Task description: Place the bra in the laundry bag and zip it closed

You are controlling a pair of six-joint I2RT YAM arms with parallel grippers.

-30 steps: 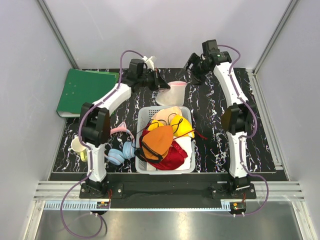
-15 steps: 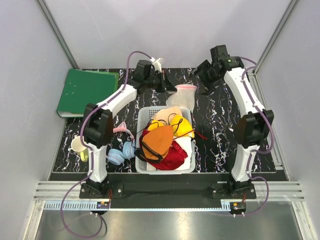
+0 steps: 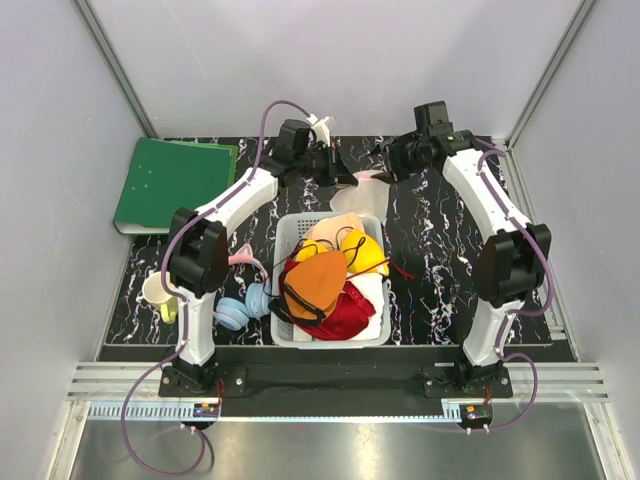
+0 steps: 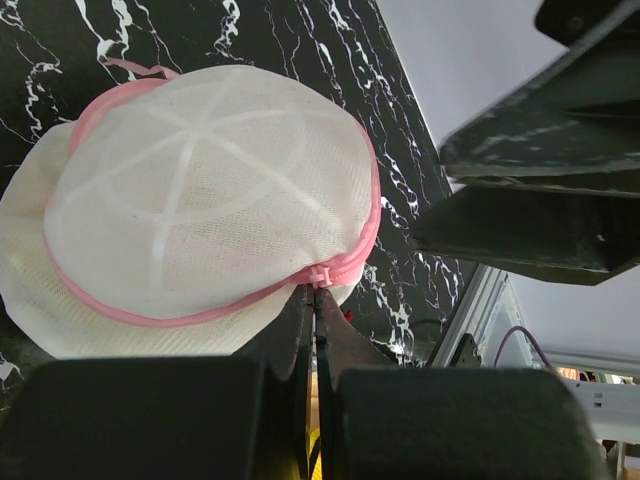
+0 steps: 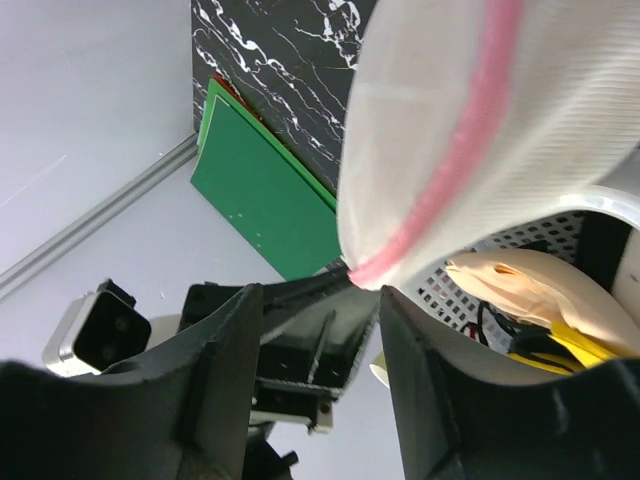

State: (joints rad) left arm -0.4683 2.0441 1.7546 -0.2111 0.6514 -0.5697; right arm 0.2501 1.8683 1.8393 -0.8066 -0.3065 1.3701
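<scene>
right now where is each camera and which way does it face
Top external: above and behind, looking down at the table; both arms show, meeting at the laundry bag.
Left wrist: behind the left end effector, shut on the pink zipper, facing the bag's dome.
Right wrist: behind the open right end effector, facing past the bag toward the green binder.
Shared: both wrist views show the bag.
</scene>
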